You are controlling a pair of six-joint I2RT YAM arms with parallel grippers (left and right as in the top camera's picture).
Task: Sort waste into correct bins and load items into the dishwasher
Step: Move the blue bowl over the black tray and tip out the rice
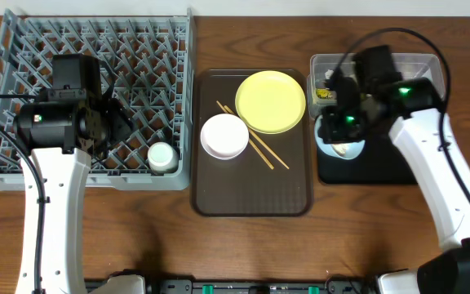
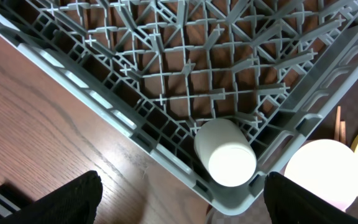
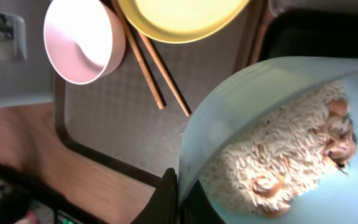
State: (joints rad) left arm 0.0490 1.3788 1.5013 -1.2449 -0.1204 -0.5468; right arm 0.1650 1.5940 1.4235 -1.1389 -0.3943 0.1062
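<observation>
The right gripper (image 3: 180, 200) pinches the rim of the light-blue bowl (image 3: 241, 106), just ahead of it over the black tray (image 1: 386, 170); a slip could spill rice (image 3: 272, 155) onto the black tray

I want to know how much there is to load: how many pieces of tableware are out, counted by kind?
Plates: 1, the yellow plate
Bowls: 2, the white bowl and the light-blue bowl
Cups: 0, the white cup is already in the rack
Chopsticks: 2, the wooden chopsticks
Total: 5
</observation>
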